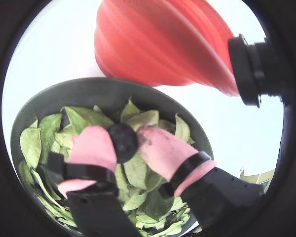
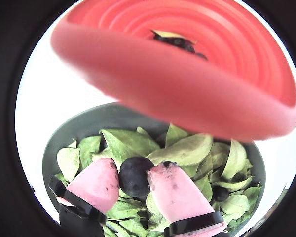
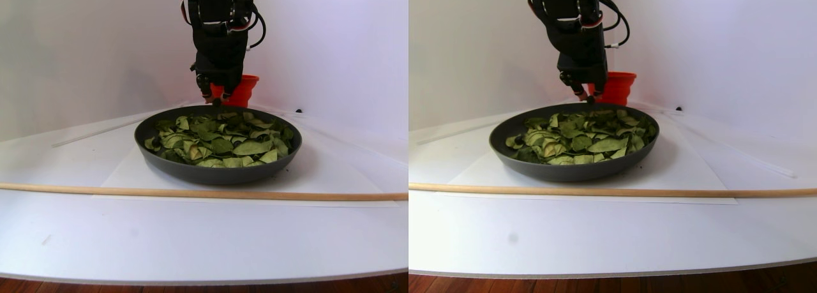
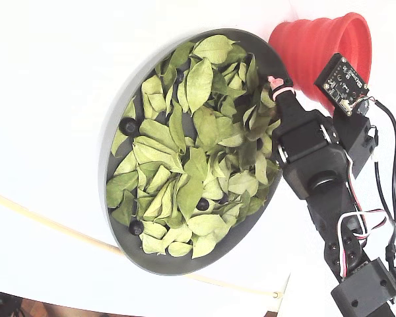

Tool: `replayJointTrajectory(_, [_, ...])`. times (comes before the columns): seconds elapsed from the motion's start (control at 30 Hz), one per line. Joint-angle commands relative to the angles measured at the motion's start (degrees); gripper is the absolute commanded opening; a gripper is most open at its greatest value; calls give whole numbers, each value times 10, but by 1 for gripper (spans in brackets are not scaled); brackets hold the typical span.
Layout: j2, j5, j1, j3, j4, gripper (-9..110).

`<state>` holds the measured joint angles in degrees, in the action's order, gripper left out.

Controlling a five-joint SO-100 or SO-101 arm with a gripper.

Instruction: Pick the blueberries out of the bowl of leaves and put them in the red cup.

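Stereo pair view, near to far: thin wooden rod (image 3: pixel 204 193) runs across the white table (image 3: pixel 191 242) in front of the bowl (image 3: pixel 217 172); open table either side. Bowl's far rim sits close to the red cup (image 3: pixel 246 89), little gap between them.

Gripper (image 2: pixel 134 178) is over the far edge of the bowl, next to the cup. Pink fingertips (image 2: pixel 96 183) nearly closed, pinching one blueberry (image 2: pixel 133 176) between them, above the leaves (image 2: pixel 182 150).

Berry is round, matte blue-black, about as wide as a fingertip. In a wrist view the cup's floor holds dark berries (image 2: pixel 180 43) and a leaf scrap. More loose berries (image 4: pixel 128 125) lie among leaves in the fixed view.
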<state>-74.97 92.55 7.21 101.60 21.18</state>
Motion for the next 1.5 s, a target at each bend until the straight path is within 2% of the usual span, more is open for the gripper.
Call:
replayJointTrajectory(0.0, [-96, 8, 6, 1, -8, 10])
replayJointTrajectory(1.1, [-275, 32, -4, 88, -151, 10])
replayJointTrajectory(1.47, [-295, 32, 10, 76, -160, 10])
